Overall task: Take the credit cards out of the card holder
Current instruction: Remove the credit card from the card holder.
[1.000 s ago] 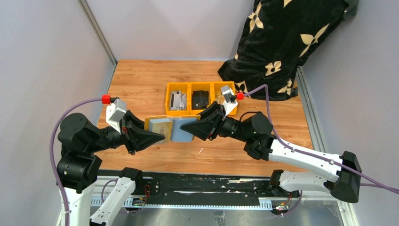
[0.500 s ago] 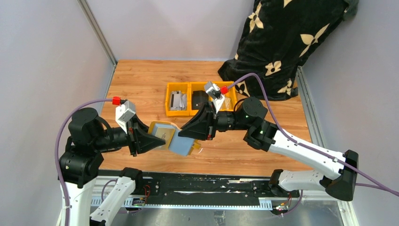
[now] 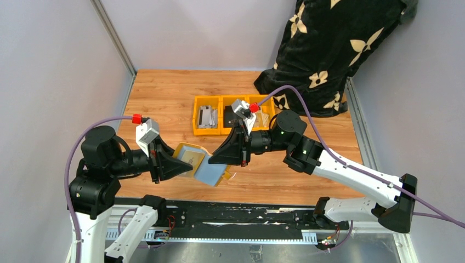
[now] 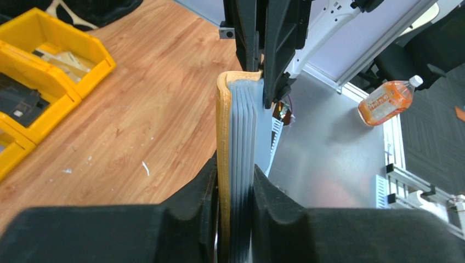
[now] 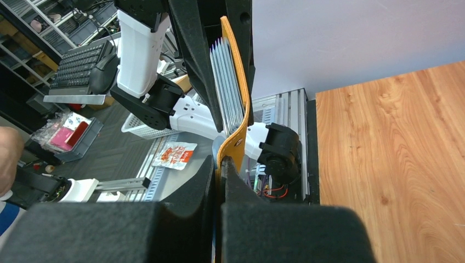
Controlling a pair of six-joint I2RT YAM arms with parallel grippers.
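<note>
The mustard-tan card holder (image 3: 189,156) hangs open in the air between my two grippers, over the table's near part, its grey-blue inner face (image 3: 211,171) turned up. My left gripper (image 3: 183,165) is shut on its left half. In the left wrist view (image 4: 236,186) the jaws clamp the mustard cover (image 4: 222,120) and a stack of grey layers (image 4: 244,126) seen edge-on. I cannot tell credit cards from pocket linings there. My right gripper (image 3: 218,159) is shut on the other end. In the right wrist view (image 5: 220,170) it pinches only the mustard flap (image 5: 234,71) beside the grey layers (image 5: 225,87).
A row of orange-yellow bins (image 3: 219,131) stands mid-table, holding silvery items, a black wallet (image 3: 234,115) and tan items. A black floral bag (image 3: 323,49) fills the back right corner. Grey walls close both sides. The table's front edge is just below the holder.
Both grippers have carried the holder toward the near edge, and it now tilts. The right arm has reached further toward the near edge. The left grip has stayed shut; the right has just closed.
</note>
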